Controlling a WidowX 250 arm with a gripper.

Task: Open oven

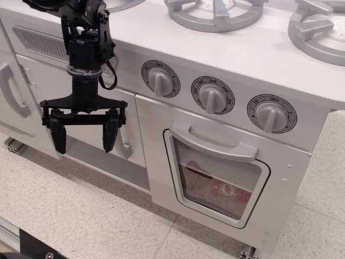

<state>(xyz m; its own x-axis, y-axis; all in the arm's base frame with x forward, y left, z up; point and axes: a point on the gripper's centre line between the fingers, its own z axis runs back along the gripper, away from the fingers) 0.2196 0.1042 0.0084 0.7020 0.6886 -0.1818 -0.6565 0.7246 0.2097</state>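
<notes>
The light-grey toy oven (226, 162) fills the middle and right of the view. Its door (280, 186) has a rounded clear window (215, 181) and a wide horizontal grey handle (213, 141) along its top. The door looks shut, flush with the front. Three dials (211, 97) sit in a row above it. My black gripper (83, 135) hangs pointing down to the left of the oven, in front of a plain cabinet door. Its two fingers (111, 131) are spread apart with nothing between them. It is well left of the oven handle and about level with it.
Plain cabinet doors with vertical handles (15, 91) stand at the left, one handle (125, 147) just behind my right finger. Grey stove burners (215, 13) sit on the countertop. The speckled floor (81, 216) lies below, with a metal frame rail (11, 234) at the lower left.
</notes>
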